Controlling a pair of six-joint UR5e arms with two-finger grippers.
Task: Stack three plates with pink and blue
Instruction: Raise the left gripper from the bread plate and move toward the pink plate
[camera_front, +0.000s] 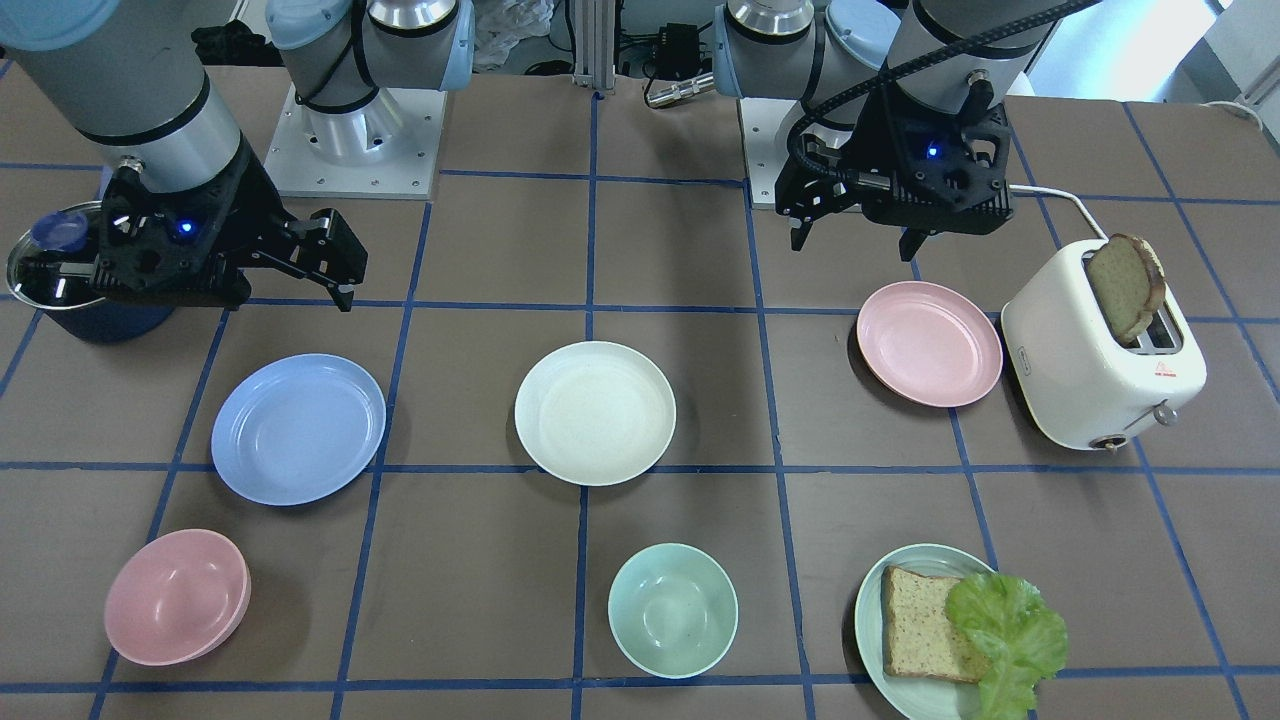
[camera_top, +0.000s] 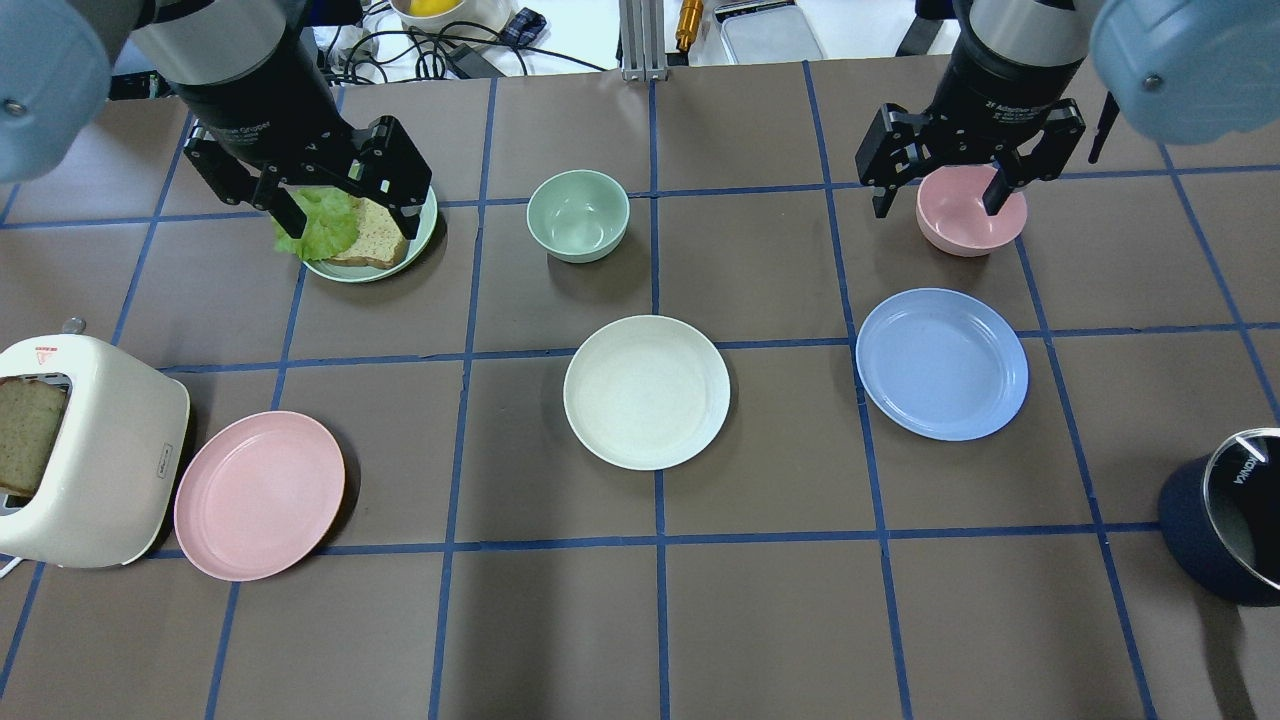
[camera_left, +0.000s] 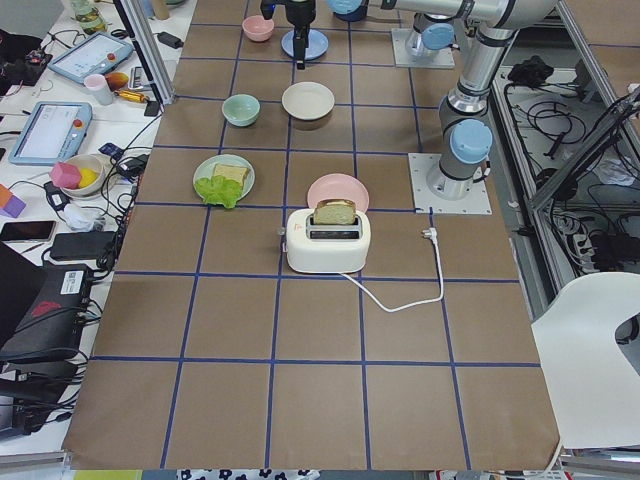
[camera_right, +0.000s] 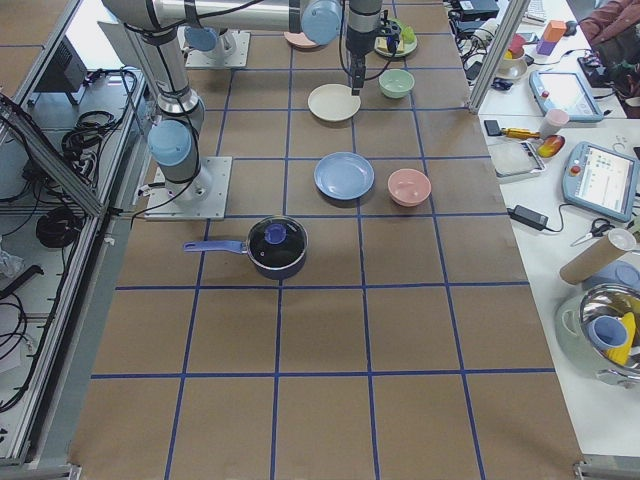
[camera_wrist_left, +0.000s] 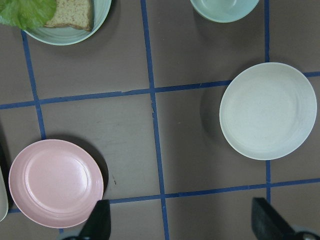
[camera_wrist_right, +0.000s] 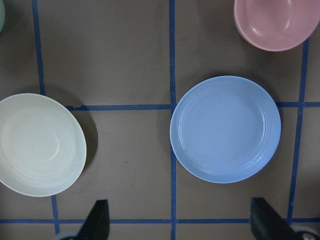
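Observation:
Three plates lie apart in a row on the brown table. The cream-white plate (camera_top: 647, 392) is in the middle, the pale pink plate (camera_top: 260, 495) is on the left beside the toaster, and the light blue plate (camera_top: 942, 363) is on the right. My left gripper (camera_top: 350, 215) is open and empty, raised over the far left of the table; its wrist view shows the pink plate (camera_wrist_left: 56, 182) and the white plate (camera_wrist_left: 267, 111). My right gripper (camera_top: 937, 208) is open and empty, raised over the far right; its wrist view shows the blue plate (camera_wrist_right: 225, 129) and the white plate (camera_wrist_right: 37, 145).
A white toaster (camera_top: 90, 450) with a bread slice stands at the left edge. A pale green plate (camera_top: 380, 272) with bread and lettuce lies beyond the left gripper. A green bowl (camera_top: 578, 215) and a pink bowl (camera_top: 965, 228) sit in the far row. A dark pot (camera_top: 1225, 520) is at the right edge.

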